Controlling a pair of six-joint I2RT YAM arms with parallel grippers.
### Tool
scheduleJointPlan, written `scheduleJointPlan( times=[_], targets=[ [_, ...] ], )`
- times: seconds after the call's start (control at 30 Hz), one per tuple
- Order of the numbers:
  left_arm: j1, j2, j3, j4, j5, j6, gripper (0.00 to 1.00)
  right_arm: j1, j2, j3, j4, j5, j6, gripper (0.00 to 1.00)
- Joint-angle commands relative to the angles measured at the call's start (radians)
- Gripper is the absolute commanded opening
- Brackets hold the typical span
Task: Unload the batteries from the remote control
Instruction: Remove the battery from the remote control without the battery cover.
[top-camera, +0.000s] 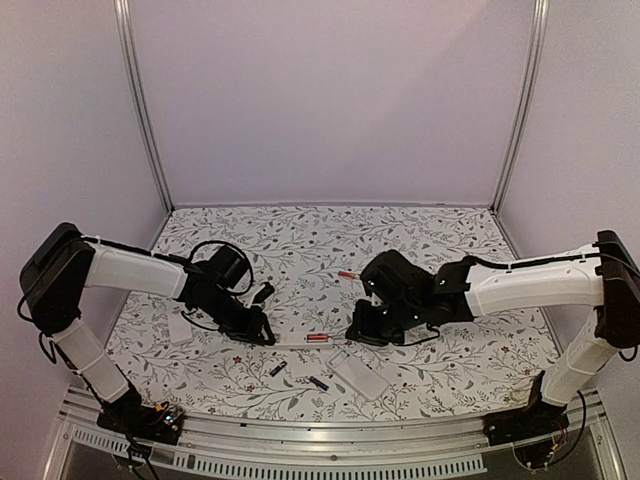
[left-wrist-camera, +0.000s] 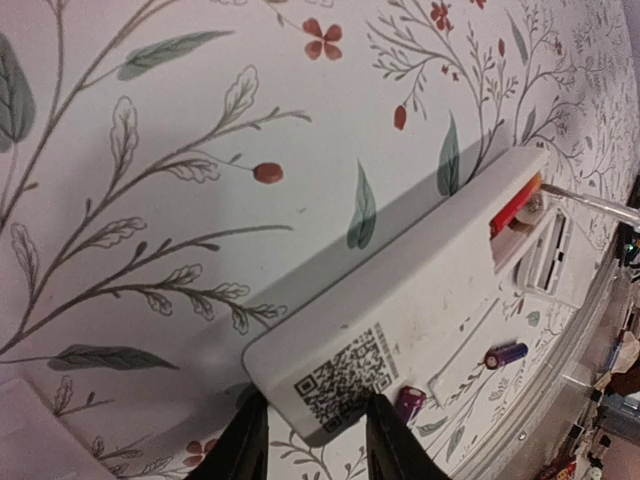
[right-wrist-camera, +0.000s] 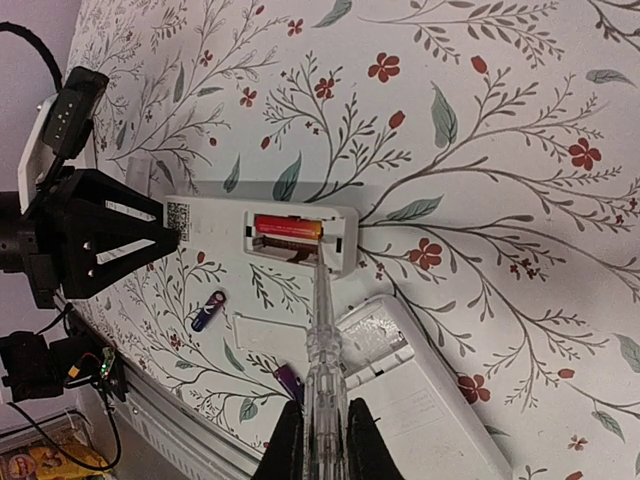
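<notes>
A white remote control (right-wrist-camera: 215, 225) lies back-up with its compartment open. One red and gold battery (right-wrist-camera: 288, 227) sits in the compartment's far slot. My left gripper (left-wrist-camera: 317, 440) is shut on the remote's end (left-wrist-camera: 420, 300) by the QR code, one finger on each side. My right gripper (right-wrist-camera: 320, 440) is shut on a clear stick tool (right-wrist-camera: 322, 330). The tool's tip touches the battery's gold end at the compartment edge. Two loose purple batteries (right-wrist-camera: 208, 310) (right-wrist-camera: 288, 380) lie near the table's front edge. Another red battery (top-camera: 347, 274) lies farther back.
A loose white battery cover (right-wrist-camera: 268, 335) lies beside the remote control. A second white remote (right-wrist-camera: 420, 400) with an open, empty compartment lies under my right wrist. A small white flat piece (top-camera: 180, 325) sits at the left. The metal table rail (top-camera: 320, 440) runs along the front.
</notes>
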Motion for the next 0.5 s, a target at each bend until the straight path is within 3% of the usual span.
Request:
scheduleJointPlan(
  times=[0.0,0.47],
  targets=[
    [0.000,0.014,0.018,0.017,0.015,0.012,0.33,0.002,0.023,0.020,-0.006,-0.023,-0.012,0.00],
    [0.000,0.014,0.018,0.018,0.014,0.011,0.33,0.004,0.011,0.025,-0.025,0.009,0.000,0.00]
  ],
)
